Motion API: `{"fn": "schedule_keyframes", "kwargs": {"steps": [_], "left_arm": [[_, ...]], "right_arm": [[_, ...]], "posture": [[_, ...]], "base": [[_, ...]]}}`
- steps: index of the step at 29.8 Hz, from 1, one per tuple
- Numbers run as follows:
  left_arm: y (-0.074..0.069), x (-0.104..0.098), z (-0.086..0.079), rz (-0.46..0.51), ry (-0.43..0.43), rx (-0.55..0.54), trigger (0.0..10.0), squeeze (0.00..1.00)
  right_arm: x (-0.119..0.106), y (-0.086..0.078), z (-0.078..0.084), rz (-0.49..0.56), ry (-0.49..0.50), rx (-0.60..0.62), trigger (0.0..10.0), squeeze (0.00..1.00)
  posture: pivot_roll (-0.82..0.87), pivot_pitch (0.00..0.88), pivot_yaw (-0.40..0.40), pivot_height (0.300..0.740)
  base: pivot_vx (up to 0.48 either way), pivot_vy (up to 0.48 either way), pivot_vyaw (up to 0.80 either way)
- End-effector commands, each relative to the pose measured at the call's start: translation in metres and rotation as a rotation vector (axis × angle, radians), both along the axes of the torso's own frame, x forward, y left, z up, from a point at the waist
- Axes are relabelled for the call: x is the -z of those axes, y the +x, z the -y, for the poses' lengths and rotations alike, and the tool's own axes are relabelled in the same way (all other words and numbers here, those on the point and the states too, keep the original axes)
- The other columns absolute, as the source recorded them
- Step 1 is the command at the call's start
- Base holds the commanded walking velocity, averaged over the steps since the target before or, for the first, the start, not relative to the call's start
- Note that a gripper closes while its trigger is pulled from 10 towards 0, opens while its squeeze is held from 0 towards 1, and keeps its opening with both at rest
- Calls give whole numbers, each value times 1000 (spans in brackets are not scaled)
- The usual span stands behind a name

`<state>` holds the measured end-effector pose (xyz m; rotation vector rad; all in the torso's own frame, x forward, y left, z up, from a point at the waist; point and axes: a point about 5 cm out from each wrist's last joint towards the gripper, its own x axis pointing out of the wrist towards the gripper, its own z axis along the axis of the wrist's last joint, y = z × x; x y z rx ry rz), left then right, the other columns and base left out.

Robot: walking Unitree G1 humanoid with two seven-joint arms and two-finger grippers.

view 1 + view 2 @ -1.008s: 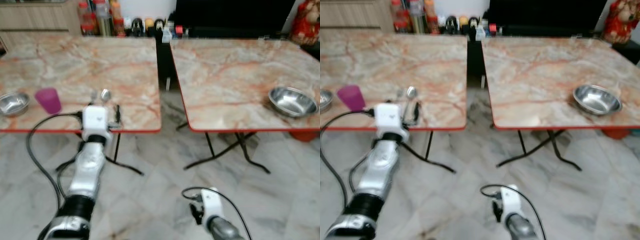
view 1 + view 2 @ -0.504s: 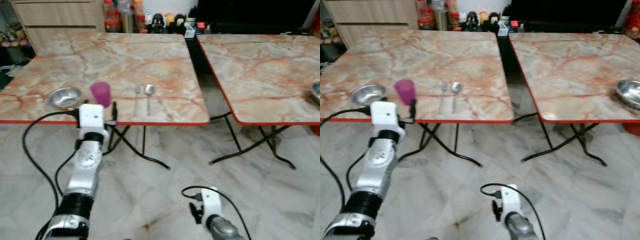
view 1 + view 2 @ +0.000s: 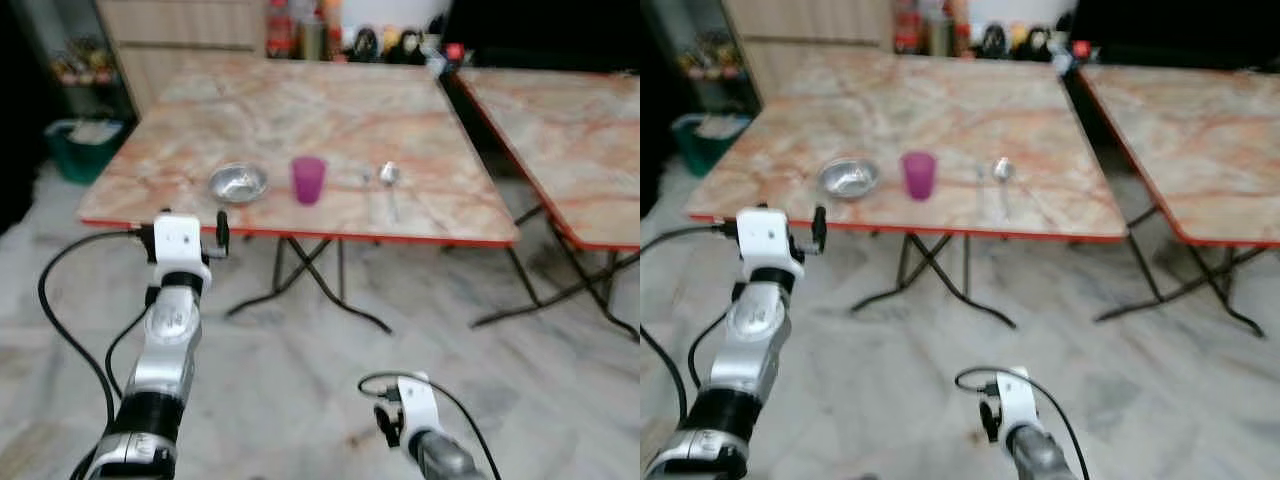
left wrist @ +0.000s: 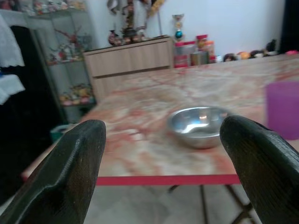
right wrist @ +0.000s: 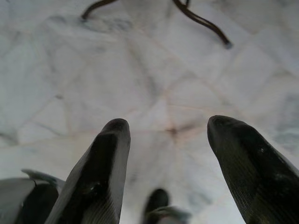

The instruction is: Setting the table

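A steel bowl [image 3: 237,183], a purple cup [image 3: 308,180] and a spoon [image 3: 390,178] stand in a row near the front edge of a marble-topped table [image 3: 300,110]. A thin piece of cutlery lies just left of the spoon. My left gripper [image 3: 186,232] is raised in front of the table's left front edge, open and empty. In the left wrist view the bowl [image 4: 198,126] sits ahead between the fingers [image 4: 74,168], with the cup [image 4: 282,109] beside it. My right gripper [image 5: 168,154] hangs low over the floor, open and empty.
A second marble table [image 3: 580,120] stands to the right, across a narrow gap. Bottles and jars [image 3: 340,30] line the far side by a wooden cabinet [image 3: 190,40]. A green bin [image 3: 85,150] sits at the left. Folding table legs [image 3: 320,290] cross the marble floor.
The whole view has swung left and the camera has moved: the table with bowl, cup and spoon is now central, and the second table's bowl has left the picture. Both grippers stay open.
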<state>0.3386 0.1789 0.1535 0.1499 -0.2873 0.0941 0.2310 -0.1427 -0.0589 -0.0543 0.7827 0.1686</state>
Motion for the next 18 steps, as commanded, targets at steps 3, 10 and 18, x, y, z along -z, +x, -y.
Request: {"fn": "schedule_keyframes", "kwargs": {"steps": [3,10,18], "left_arm": [[2,-1,9,-8,-2,18,10000,0],[3,-3,10,0,-33,24,10000,0],[3,-5,10,0,-42,26,10000,0]], "right_arm": [[4,-6,12,-23,-19,25,10000,0],[3,-4,10,-19,-8,26,10000,0],[3,-6,10,-20,-12,19,10000,0]], "posture": [[137,65,-37,715],[139,65,-36,715],[139,71,-34,715]], "base": [[0,0,0],[0,0,0],[0,0,0]]}}
